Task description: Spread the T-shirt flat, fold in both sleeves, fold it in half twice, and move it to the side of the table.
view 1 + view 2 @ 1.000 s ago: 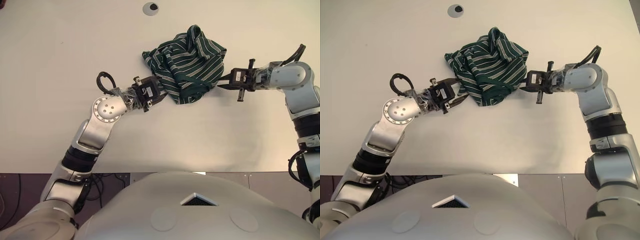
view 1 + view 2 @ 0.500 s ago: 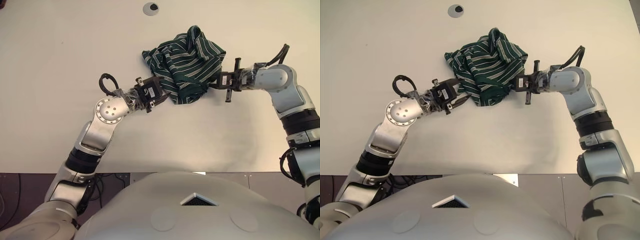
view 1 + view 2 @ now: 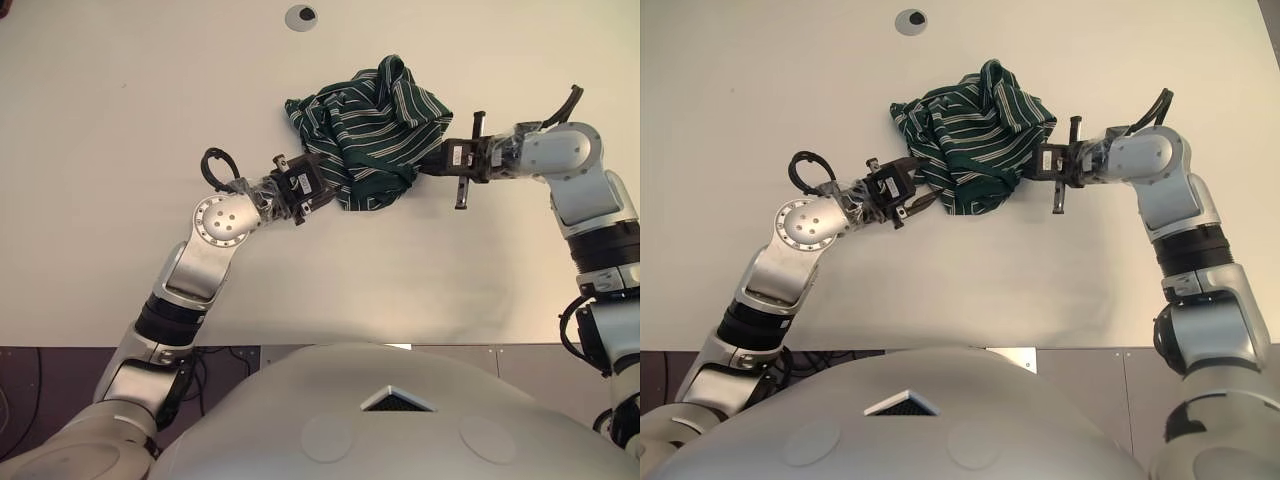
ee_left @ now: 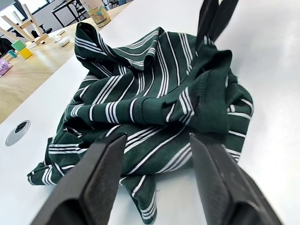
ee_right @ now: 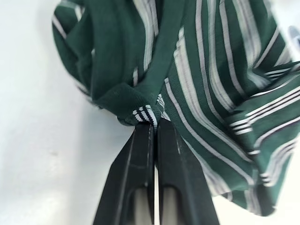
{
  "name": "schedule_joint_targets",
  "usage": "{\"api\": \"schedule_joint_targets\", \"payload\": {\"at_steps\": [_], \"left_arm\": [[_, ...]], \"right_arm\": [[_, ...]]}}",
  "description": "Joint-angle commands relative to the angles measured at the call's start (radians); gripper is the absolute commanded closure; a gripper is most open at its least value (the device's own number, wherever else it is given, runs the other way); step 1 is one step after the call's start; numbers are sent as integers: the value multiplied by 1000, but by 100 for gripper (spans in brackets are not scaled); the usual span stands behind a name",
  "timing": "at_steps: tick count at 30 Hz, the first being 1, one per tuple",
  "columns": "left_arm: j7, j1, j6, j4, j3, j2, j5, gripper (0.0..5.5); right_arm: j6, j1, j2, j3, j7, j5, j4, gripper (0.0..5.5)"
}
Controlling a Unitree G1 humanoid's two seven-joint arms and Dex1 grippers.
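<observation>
The T-shirt (image 3: 372, 125), dark green with white stripes, lies crumpled in a heap at the far middle of the white table (image 3: 120, 200). My left gripper (image 4: 157, 140) is open at the heap's near left edge, one finger (image 4: 101, 178) on each side of the cloth, low over the table. From the right side, my right gripper (image 5: 153, 125) is shut on a folded hem of the T-shirt. In the left eye view the right gripper (image 3: 428, 168) meets the heap's right edge and the left gripper (image 3: 326, 184) its lower left edge.
A round cable grommet (image 3: 301, 16) sits in the table beyond the shirt. The table's near edge (image 3: 400, 343) runs just before my body. The left wrist view shows a cup (image 4: 97, 10) and small objects on a wooden table behind.
My right gripper has moved left into the shirt's right edge and now pinches the hem. My left gripper has edged closer to the heap. The cloth has shifted slightly.
</observation>
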Motion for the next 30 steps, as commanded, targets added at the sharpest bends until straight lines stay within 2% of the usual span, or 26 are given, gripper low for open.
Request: {"api": "schedule_joint_targets", "payload": {"at_steps": [1,6,9,15,23,30], "left_arm": [[15,-1,-6,-7,9,-1,12,307],[29,-4,-3,-3,2,-18,16,307],[43,-7,-7,-5,-8,-37,20,307],[73,3,10,-21,-23,-96,7,307],[85,-24,-2,50,-32,-150,-5,307],[26,-62,-1,107,-80,-167,-9,307]], "right_arm": [[86,-63,-9,-56,44,76,-74,547],[197,-166,30,-118,42,160,-78,547],[295,-244,90,-178,-34,228,-85,547],[399,-327,147,-227,-116,278,-110,547],[433,-369,167,-238,-153,285,-105,547],[433,-345,162,-232,-151,276,-98,547]]}}
